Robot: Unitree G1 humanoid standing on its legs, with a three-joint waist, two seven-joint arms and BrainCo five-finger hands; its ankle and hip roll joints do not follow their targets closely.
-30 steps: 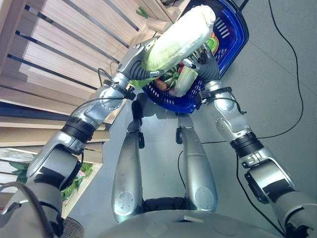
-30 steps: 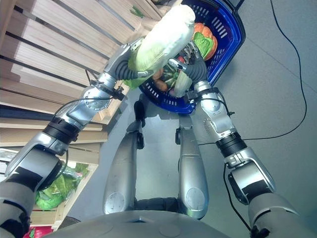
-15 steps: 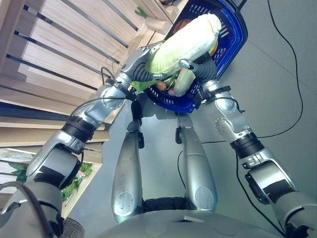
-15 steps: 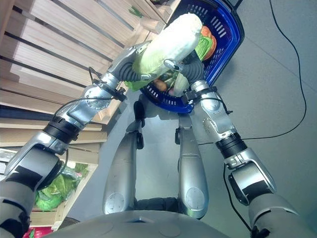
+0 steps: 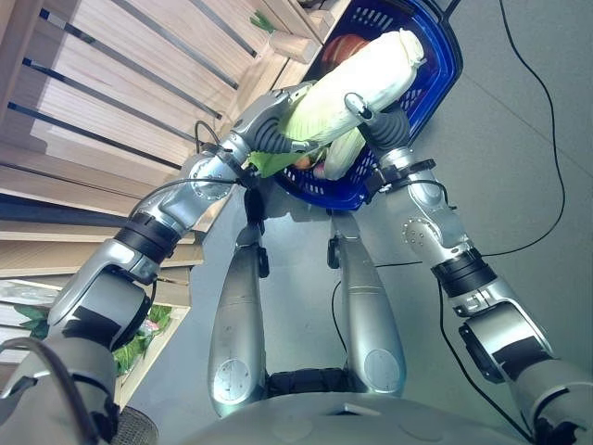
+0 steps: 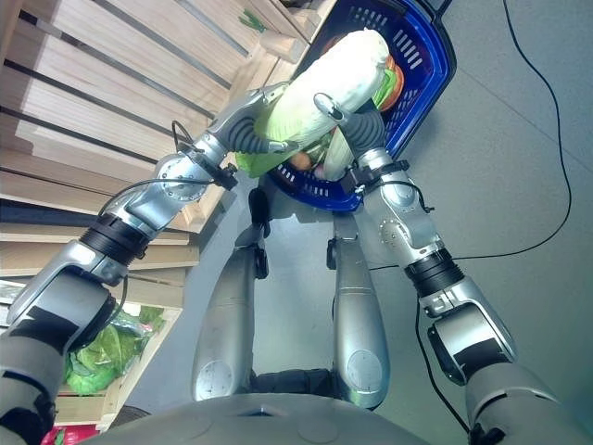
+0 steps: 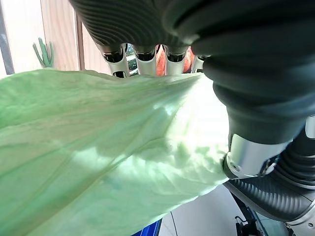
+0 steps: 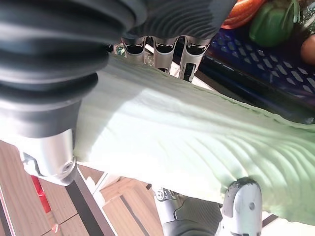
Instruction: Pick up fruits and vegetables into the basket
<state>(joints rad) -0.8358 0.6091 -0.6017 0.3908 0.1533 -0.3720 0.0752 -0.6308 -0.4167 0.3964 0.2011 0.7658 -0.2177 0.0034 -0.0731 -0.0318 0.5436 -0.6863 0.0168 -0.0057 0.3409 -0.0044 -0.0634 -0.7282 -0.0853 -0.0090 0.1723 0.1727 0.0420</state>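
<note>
A long pale green napa cabbage (image 5: 357,79) hangs tilted over the blue basket (image 5: 437,79), its white tip toward the basket's far side. Both hands hold it. My left hand (image 5: 271,132) grips the leafy lower end, and its wrist view has the fingers (image 7: 142,54) pressed along the leaves (image 7: 123,147). My right hand (image 5: 382,125) clasps the middle from the other side, thumb over the top. In the right wrist view its fingers (image 8: 162,54) lie against the cabbage (image 8: 197,142).
The basket (image 8: 256,73) holds a green pepper (image 8: 270,24), an orange vegetable (image 8: 241,12) and a carrot (image 5: 301,162). Wooden slatted shelves (image 5: 111,93) rise on my left, with leafy greens (image 6: 102,357) in a low crate. Grey floor (image 5: 519,139) lies to the right.
Both hands have shifted the cabbage only slightly over the basket, and my right hand has closed on it.
</note>
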